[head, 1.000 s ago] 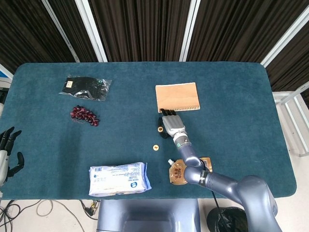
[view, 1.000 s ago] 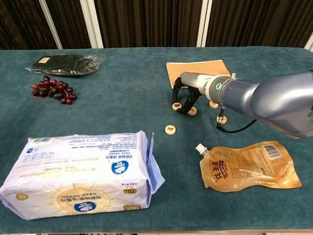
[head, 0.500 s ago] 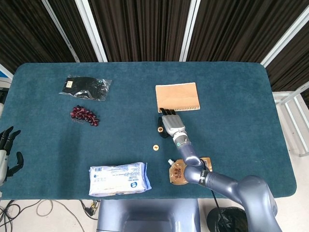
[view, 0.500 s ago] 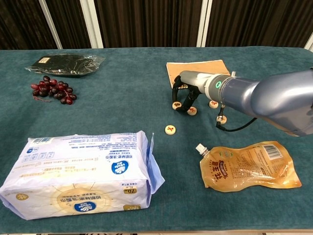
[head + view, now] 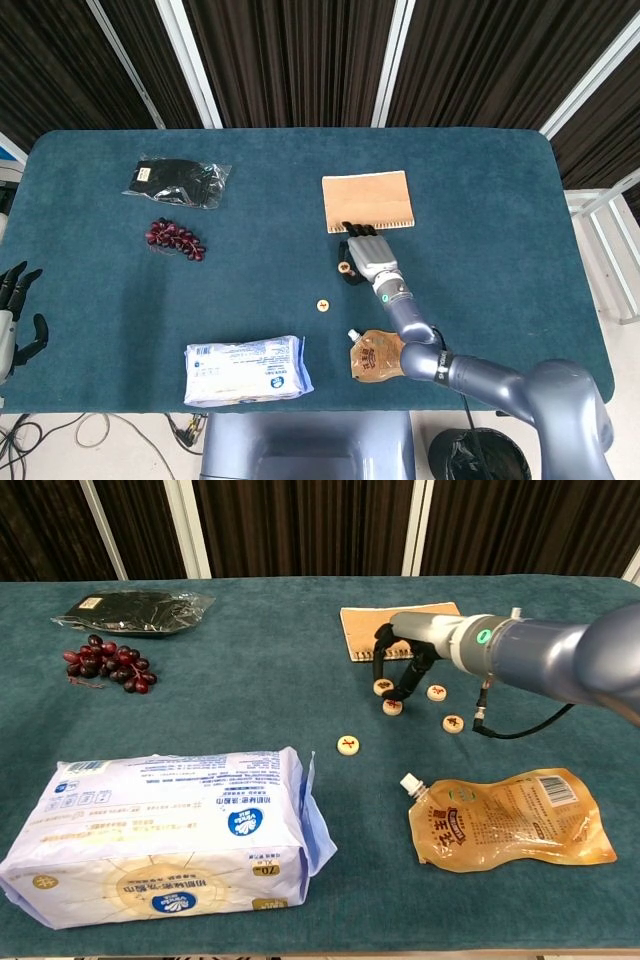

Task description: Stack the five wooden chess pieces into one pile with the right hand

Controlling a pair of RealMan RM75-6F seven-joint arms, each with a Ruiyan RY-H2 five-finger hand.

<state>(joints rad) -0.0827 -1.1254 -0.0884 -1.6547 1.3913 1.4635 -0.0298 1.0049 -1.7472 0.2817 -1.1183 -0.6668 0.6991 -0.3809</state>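
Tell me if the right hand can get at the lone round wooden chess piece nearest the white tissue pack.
Probably yes. The round wooden chess piece lies alone on open blue cloth, just short of the right hand, with nothing between them.

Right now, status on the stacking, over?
Right robot hand pinches one chess piece, just above a second piece. Left robot hand open, idle. Three loose pieces. Nothing blocking.

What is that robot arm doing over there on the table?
The right hand is gathering wooden chess pieces into a pile. It pinches one piece just above another. Three more pieces lie apart on the table. The left hand idles at the table edge.
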